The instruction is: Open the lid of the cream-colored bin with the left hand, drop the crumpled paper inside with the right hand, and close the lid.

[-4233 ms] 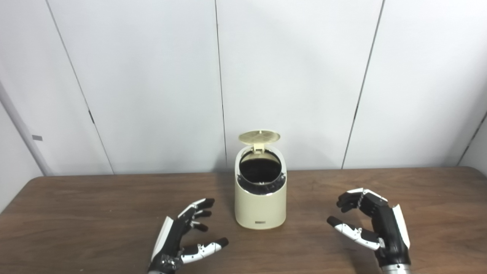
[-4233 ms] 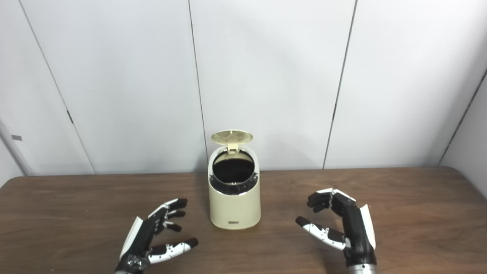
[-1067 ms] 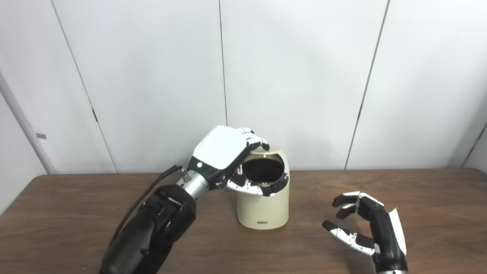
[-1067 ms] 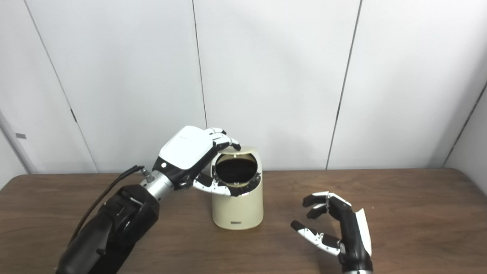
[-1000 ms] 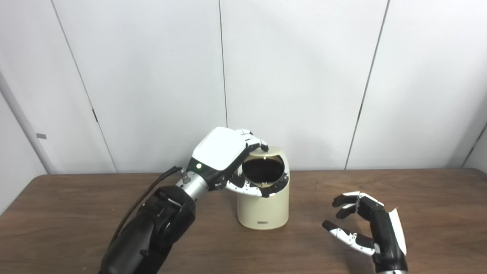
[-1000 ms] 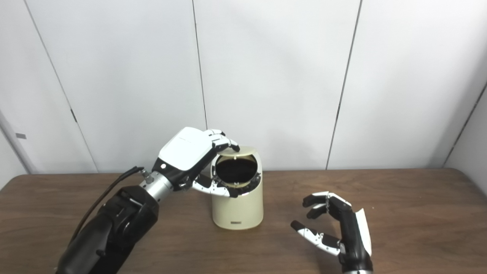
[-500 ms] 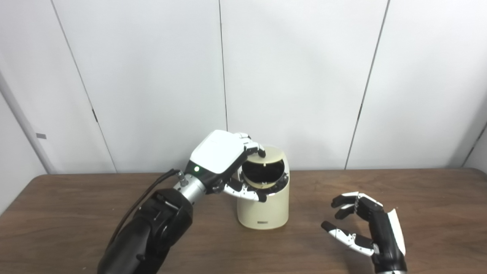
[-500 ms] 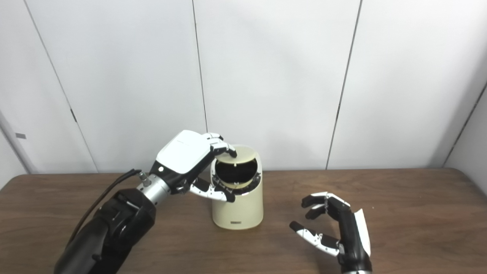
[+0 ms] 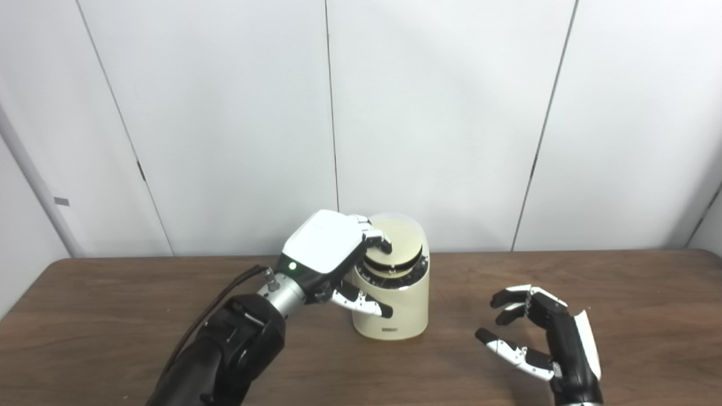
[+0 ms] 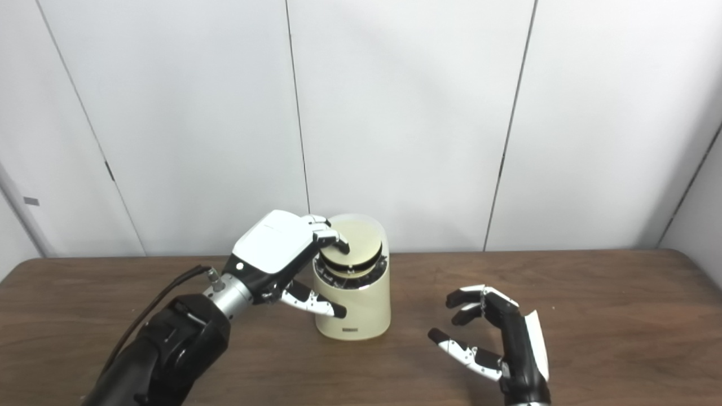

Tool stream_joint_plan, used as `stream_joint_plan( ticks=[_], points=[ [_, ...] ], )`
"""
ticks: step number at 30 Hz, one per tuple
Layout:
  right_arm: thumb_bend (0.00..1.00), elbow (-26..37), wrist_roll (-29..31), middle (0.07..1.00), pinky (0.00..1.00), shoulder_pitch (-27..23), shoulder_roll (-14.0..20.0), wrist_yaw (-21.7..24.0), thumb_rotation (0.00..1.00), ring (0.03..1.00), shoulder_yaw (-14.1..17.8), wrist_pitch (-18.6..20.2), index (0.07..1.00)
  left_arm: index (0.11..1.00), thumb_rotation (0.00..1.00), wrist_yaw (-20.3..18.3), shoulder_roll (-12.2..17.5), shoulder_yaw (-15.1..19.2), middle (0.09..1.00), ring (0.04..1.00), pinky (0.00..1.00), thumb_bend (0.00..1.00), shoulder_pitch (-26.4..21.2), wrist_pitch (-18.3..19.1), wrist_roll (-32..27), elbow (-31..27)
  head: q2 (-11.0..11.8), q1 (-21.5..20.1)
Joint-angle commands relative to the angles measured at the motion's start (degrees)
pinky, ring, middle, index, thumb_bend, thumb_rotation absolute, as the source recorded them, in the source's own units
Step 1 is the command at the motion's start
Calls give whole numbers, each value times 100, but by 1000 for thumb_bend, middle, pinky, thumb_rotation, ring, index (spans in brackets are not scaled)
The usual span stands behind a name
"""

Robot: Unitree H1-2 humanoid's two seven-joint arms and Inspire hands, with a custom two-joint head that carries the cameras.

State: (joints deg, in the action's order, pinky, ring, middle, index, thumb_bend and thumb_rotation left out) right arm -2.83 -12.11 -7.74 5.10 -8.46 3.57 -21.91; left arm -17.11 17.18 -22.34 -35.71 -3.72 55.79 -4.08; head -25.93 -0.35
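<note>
Lid (image 9: 399, 243) now pressed down nearly flat over the cream-colored bin (image 9: 390, 307); half a second ago it stood half raised. Left hand (image 9: 330, 254): fingertips (image 9: 386, 246) on lid top, thumb out front, clasping nothing. Right eye view shows a dark gap under the lid's front edge. Right hand (image 10: 502, 338) is held apart, fingers curled, empty, above bare wooden table (image 10: 620, 316). Crumpled paper not visible.
</note>
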Motion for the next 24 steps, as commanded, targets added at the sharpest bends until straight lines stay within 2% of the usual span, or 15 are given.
stream_joint_plan(
  ticks=[1,8,14,24],
  points=[
    [510,144,51,541,410,-159,17,-12,0,418,11,-84,532,721,485,105,60,15,710,825,627,858,-164,-108,14,-54,-6,-6],
    [510,122,102,540,405,-176,17,1,0,417,-4,-133,533,728,516,197,24,-1,725,827,659,866,-105,-210,39,101,-19,-41],
    [510,157,72,540,408,-166,15,1,0,417,-2,-99,532,742,495,338,-62,-44,742,834,668,867,-65,-300,28,265,-34,-52],
    [510,253,64,539,414,-141,-7,11,0,416,-9,-31,534,763,472,649,-27,-349,751,824,688,864,-99,-470,367,546,-63,-68]
  ],
)
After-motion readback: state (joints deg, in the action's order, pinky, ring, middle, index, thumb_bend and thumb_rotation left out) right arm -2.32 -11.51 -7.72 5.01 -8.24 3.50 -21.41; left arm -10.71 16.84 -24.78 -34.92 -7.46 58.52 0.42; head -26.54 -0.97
